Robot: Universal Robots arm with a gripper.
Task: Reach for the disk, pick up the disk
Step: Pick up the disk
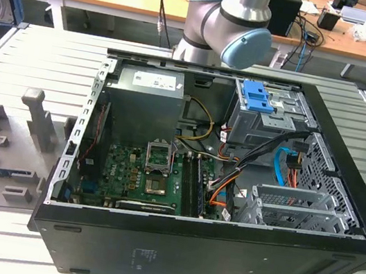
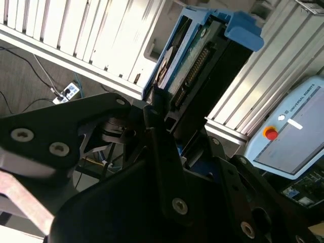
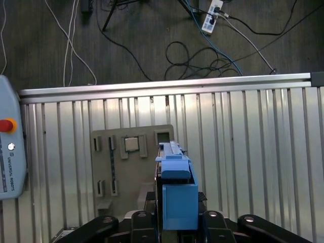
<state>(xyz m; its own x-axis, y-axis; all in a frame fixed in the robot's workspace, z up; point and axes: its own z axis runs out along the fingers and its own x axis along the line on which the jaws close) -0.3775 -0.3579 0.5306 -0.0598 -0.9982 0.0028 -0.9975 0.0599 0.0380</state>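
The disk (image 2: 200, 61) is a flat drive in a bright blue plastic frame, with its connector edge showing in the second wrist view. My gripper (image 2: 161, 109) is shut on it, black fingers (image 2: 152, 119) clamped on its upper end. In the first wrist view the disk (image 3: 175, 195) is seen edge-on between the gripper's (image 3: 175, 217) black links, hanging in the air over the slatted aluminium table (image 3: 243, 142). The exterior view shows the arm's grey and light-blue joint (image 1: 234, 19) behind the computer case.
An open black computer case (image 1: 207, 246) holds a grey drive cage with a blue latch piece (image 1: 256, 96). A grey fixture plate (image 3: 101, 152) with a small square chip (image 3: 132, 144) lies under the disk. A teach pendant (image 3: 10, 152) rests at the table's side. Cables run across the floor.
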